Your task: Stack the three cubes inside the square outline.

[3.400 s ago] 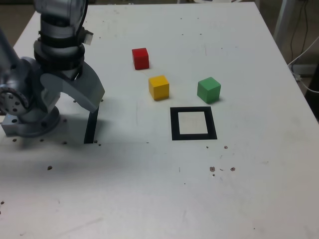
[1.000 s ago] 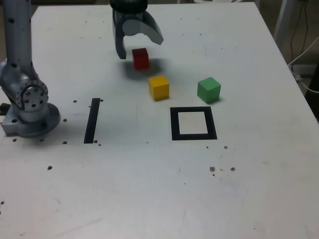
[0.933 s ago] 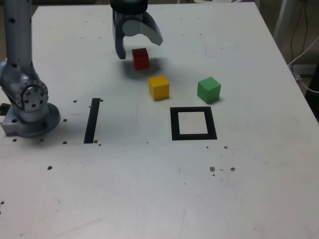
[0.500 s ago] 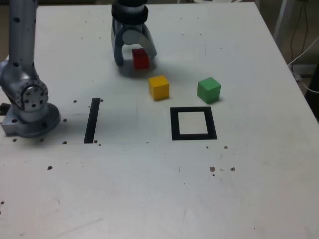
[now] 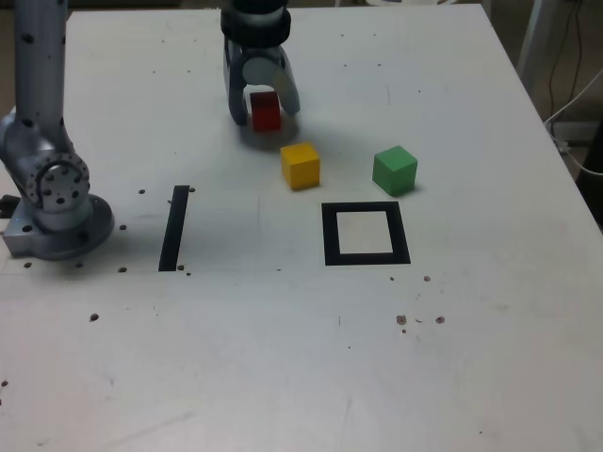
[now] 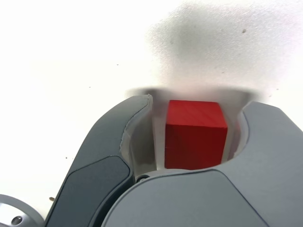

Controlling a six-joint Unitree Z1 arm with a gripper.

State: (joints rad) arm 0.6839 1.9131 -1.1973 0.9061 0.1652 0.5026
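End effector [image 5: 263, 111] straddling red cube [image 5: 266, 111] near the surface's far edge, jaws apart with slim gaps either side, cube resting on surface [image 5: 283, 358]

The robot is one arm of silver-grey metal [image 5: 40, 56] with round joint housings. Its round grey base flange [image 5: 58, 231] sits at the exterior view's left, and the joint disc above it has a ring of small dark screw holes. The wrist has a black collar. The dark grey curved gripper [image 5: 263, 111] has smooth, thick fingers [image 6: 102, 156] with paler inner faces.
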